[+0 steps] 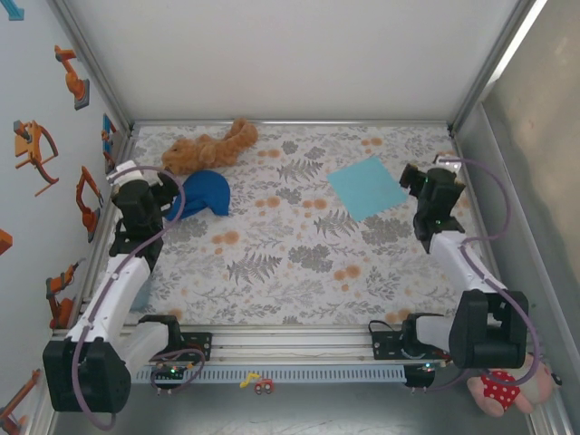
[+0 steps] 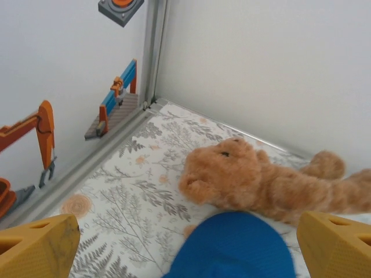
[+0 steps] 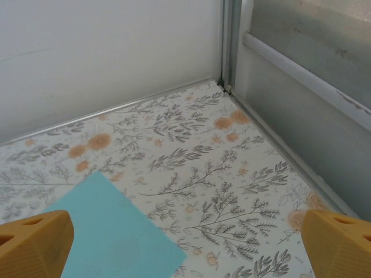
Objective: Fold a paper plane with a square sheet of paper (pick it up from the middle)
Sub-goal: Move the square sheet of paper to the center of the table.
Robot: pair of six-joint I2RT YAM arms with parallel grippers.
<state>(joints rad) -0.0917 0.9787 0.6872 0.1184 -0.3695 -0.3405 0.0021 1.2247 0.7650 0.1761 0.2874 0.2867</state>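
A square sheet of paper (image 1: 366, 187), light cyan-blue and unfolded, is being shown lying flat on the flower-patterned table (image 1: 272, 272). In the overhead view it is at about 2 o'clock from the table's middle, with one corner pointing toward the far wall. The right gripper (image 1: 414, 178) is being held just beside the sheet's corner at 3 o'clock; it is not touching the paper. Its yellow fingers (image 3: 35, 243) are being held spread wide with nothing between them. In the right wrist view the sheet is being seen low at 7 o'clock, beside the left-hand finger, with bare table and the corner of the enclosure beyond it.

The left gripper (image 2: 186, 231) is likewise being held wide apart, gripping nothing. It is being poised at the table's 10 o'clock side, at the near edge of a dark blue dome (image 1: 204, 193), which is being framed between its two fingers in the left wrist view. A tan plush toy (image 1: 210, 145) is lying just past the dome at 12 o'clock from it, stretched along the far wall. Orange robot-arm stickers (image 1: 36, 149) are being displayed on the left wall. A second plush toy (image 1: 503, 390), with red spotted fabric, is lying off the table at 5 o'clock, by the right arm's base. A small toy car (image 1: 263, 385) is resting on the front rail at 6 o'clock. The sheet and the dome are lying well apart.
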